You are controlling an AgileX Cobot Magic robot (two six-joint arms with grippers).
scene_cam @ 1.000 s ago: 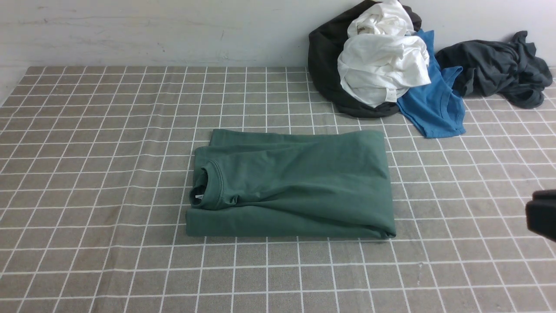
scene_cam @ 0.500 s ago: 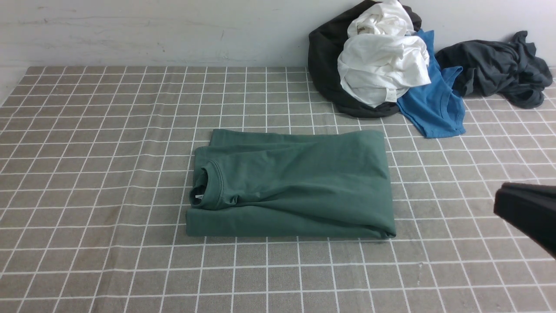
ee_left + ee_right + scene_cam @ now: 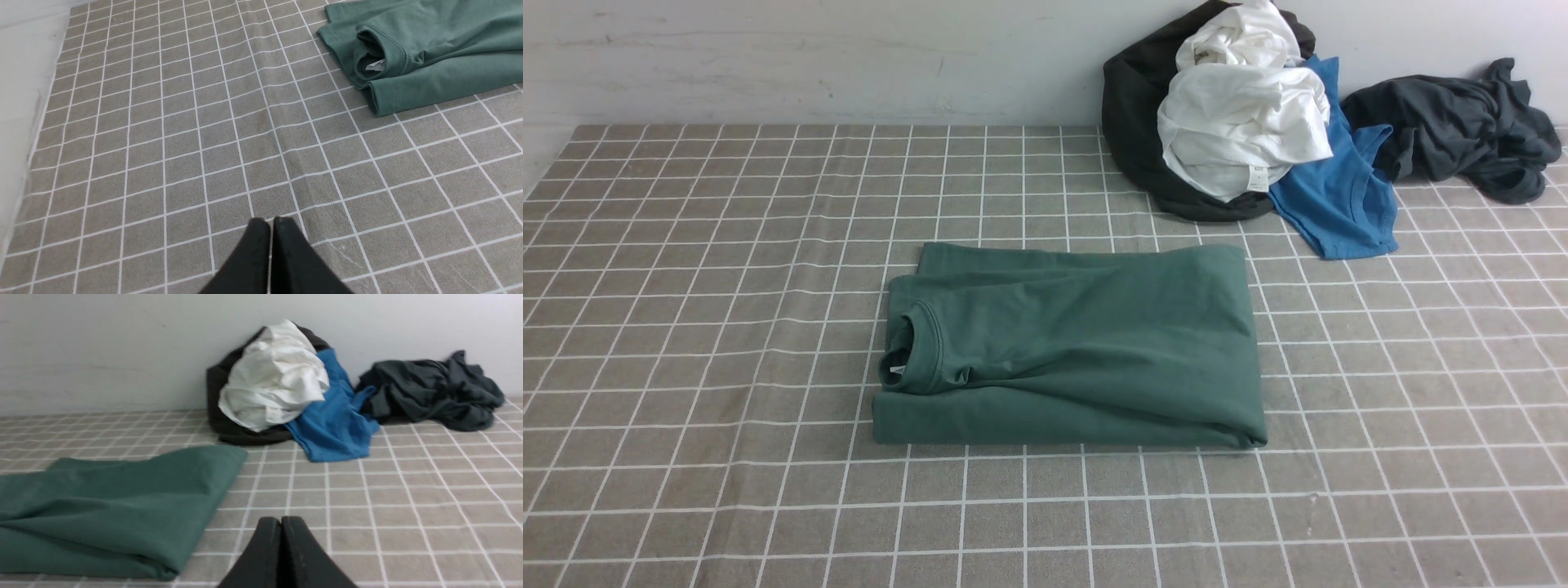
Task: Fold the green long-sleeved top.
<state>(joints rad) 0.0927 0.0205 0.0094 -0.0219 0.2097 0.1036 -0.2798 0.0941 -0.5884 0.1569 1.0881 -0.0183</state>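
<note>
My left gripper [image 3: 271,222] has its two black fingers pressed together, and it holds nothing. It hangs over the bare checked cloth near the left edge of the tabletop. My right gripper [image 3: 281,522] is pinched together too, with nothing in it. It hangs over bare cloth off to the right of the shirt. In the front view I see neither arm.

Going outward, the nearest thing to both is the dull green cotton long-sleeved top [image 3: 1070,347]. It lies in the middle of the grey cloth-covered tabletop with white grid lines [image 3: 686,245], folded into a flat block. Its ribbed round neck [image 3: 913,347] points to the left edge, and a small white label shows inside it. The smooth folded side points to the right edge.

I think the fold is done or nearly done. The top looks soft and floppy, thick enough to hold a crease, and not heavy. It will sag and slide open if I lift it by one layer. If I must tidy it, I would pinch all layers at the near corners, one in each gripper.

Far away in the back right corner sits a pile: a crumpled white shirt [image 3: 1241,122] on black cloth, a bright blue T-shirt [image 3: 1339,200], and a dark grey garment [image 3: 1454,131].
</note>
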